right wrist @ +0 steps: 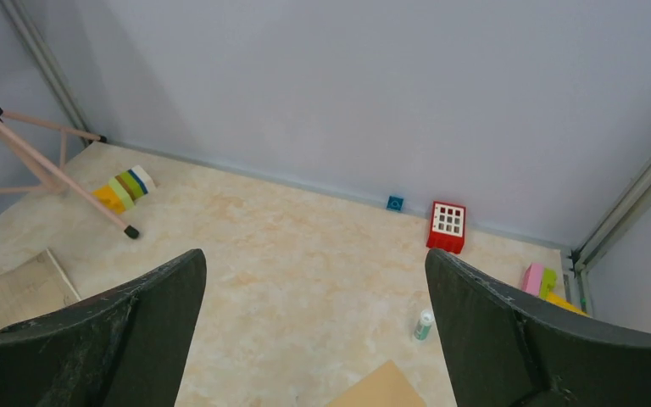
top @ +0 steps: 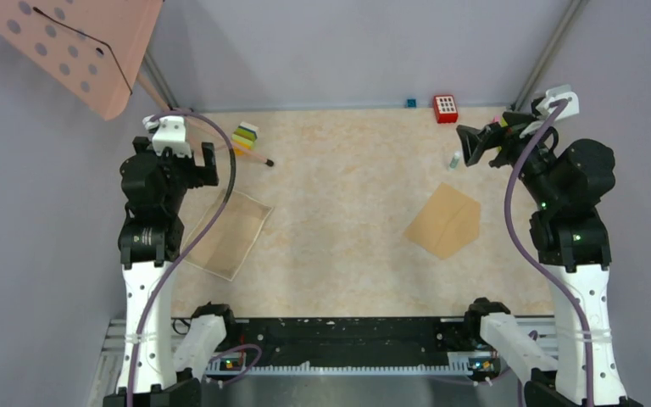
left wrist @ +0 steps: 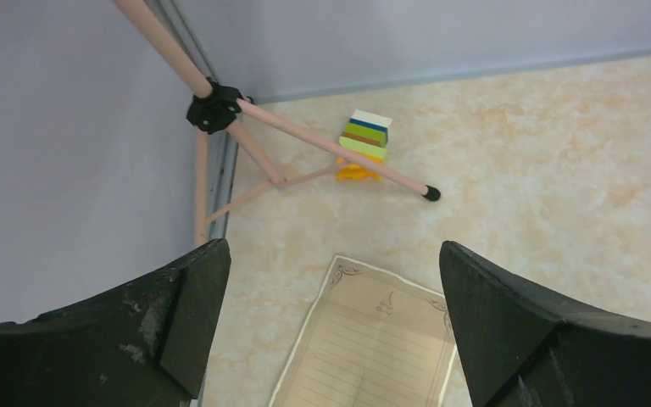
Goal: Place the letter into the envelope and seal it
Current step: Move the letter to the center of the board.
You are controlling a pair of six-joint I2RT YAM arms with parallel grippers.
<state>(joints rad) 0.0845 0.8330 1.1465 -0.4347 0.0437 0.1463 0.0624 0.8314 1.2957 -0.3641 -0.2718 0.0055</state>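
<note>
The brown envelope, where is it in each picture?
Top view: the envelope lies flat, right of the picture's middle.
Left wrist view: it is not in this picture; only the letter shows, at the bottom.
Right wrist view: just one corner of the envelope peeks in at the bottom edge, a little right of centre.
Shared landmark: the coloured block stack shows in all three views.

Left arm [top: 148, 191] and right arm [top: 572, 182]: white lower links, black joints, purple cables [top: 206, 119]; green specks [top: 542, 204], perhaps LEDs.
</note>
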